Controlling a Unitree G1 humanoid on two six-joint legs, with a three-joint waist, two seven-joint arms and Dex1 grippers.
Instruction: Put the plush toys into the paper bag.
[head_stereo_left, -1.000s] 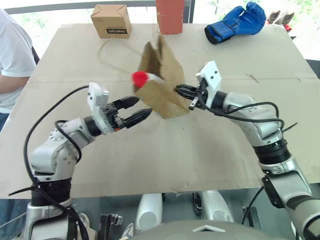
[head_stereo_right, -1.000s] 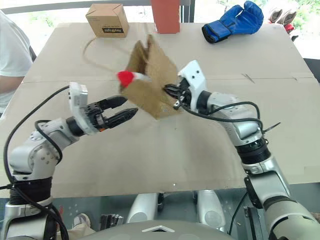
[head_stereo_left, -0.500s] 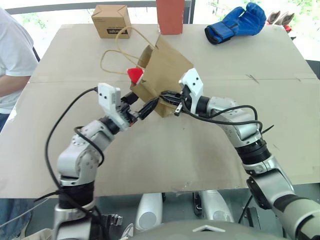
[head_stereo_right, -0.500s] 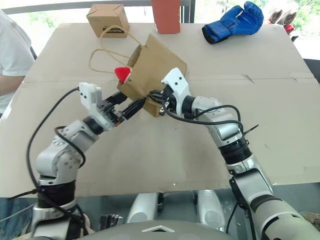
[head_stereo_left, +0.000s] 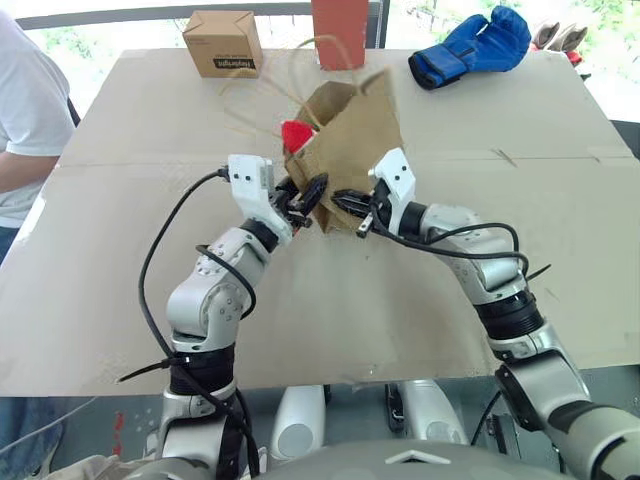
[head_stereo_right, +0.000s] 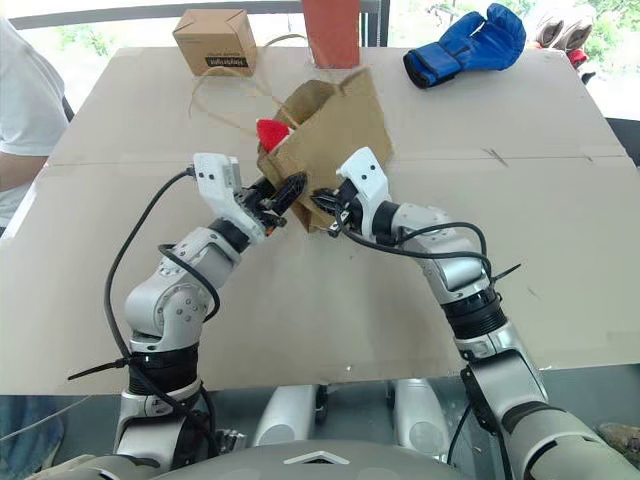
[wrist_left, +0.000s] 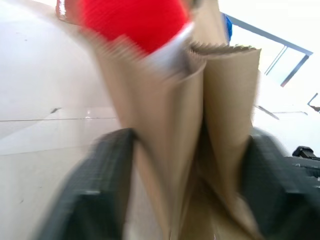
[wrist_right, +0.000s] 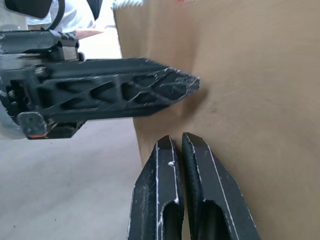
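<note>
The left gripper is straddling the paper bag's folded edge, fingers apart around it. The white plush toy's red tip is poking from the bag's mouth. The right gripper is resting against the bag's side, fingers together.

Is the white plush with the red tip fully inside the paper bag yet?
Not fully. Its red tip pokes above the paper bag rim; the rest is hidden inside.
</note>
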